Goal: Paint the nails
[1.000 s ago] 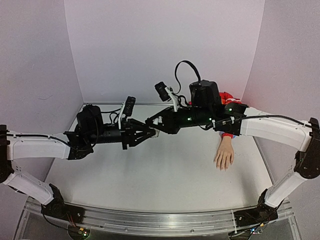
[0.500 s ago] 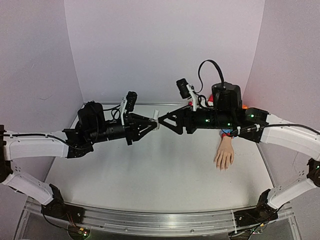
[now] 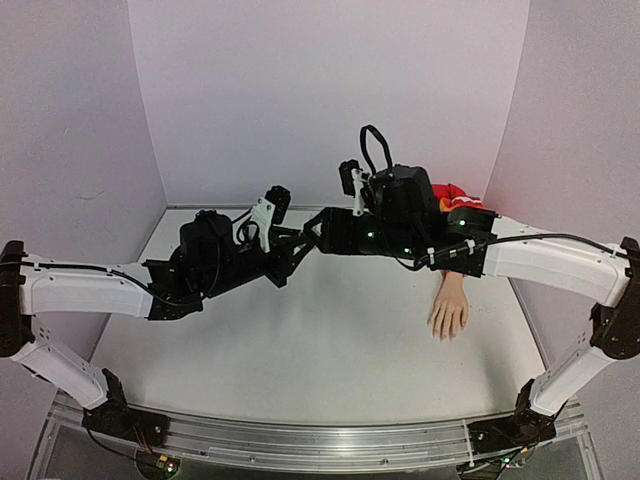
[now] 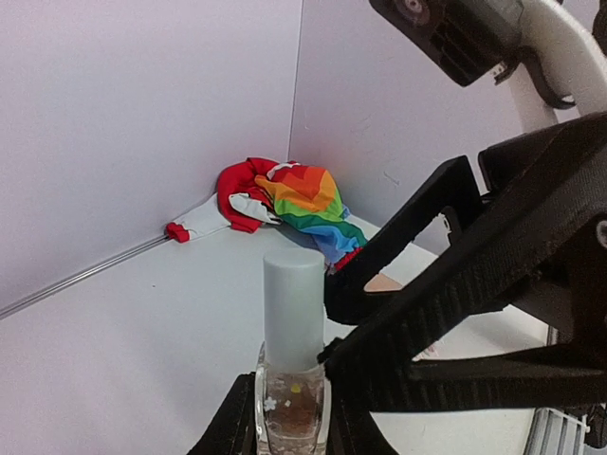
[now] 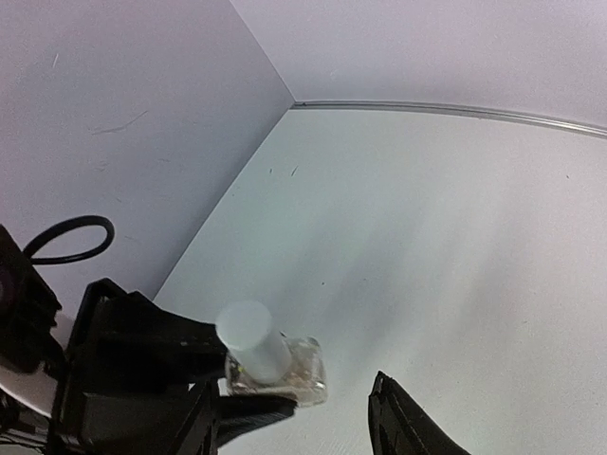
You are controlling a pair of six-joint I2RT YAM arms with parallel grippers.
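Note:
My left gripper (image 4: pixel 292 431) is shut on the glass body of a small clear bottle (image 4: pixel 290 403), which stands upright with a pale grey cap (image 4: pixel 294 308). My right gripper (image 5: pixel 299 417) is open; its black fingers (image 4: pixel 446 318) lie just right of the cap, one tip against the cap's base. In the top view both grippers meet mid-air over the table's middle, left gripper (image 3: pixel 302 245) and right gripper (image 3: pixel 318 228). The pale fake hand (image 3: pixel 448 308) lies flat at the right, fingertips toward me. Its nails (image 3: pixel 445 332) are too small to make out.
The rainbow sleeve with red cuff (image 4: pixel 305 201) is bunched in the back right corner against the walls. The white table (image 3: pixel 320 350) is ringed by pale walls at the back and both sides. A metal rail (image 3: pixel 300 435) runs along the near edge.
The right gripper has stayed open. The left arm has lifted the bottle up and to the right. The right arm pulled right, then swung back to the bottle.

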